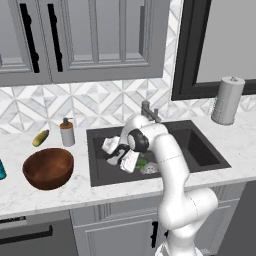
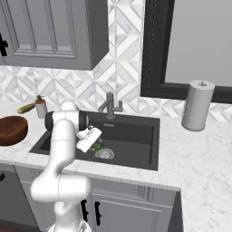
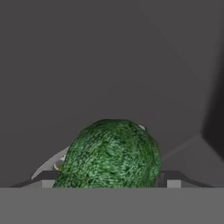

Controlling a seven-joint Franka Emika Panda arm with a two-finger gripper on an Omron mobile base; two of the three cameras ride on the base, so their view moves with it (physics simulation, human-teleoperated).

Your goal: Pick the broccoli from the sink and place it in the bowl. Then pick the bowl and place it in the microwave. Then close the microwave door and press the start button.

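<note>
Down in the sink [image 1: 200,150] beside the drain, the broccoli [image 3: 109,153] sits right at the claw [image 1: 131,162], grip state untellable; it looks light, lumpy, firm, best pinched across its rounded crown

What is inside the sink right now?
Inside the sink, the broccoli lies beside the round drain, with the gripper lowered onto it. The fingertips show on either side of the broccoli.
</note>
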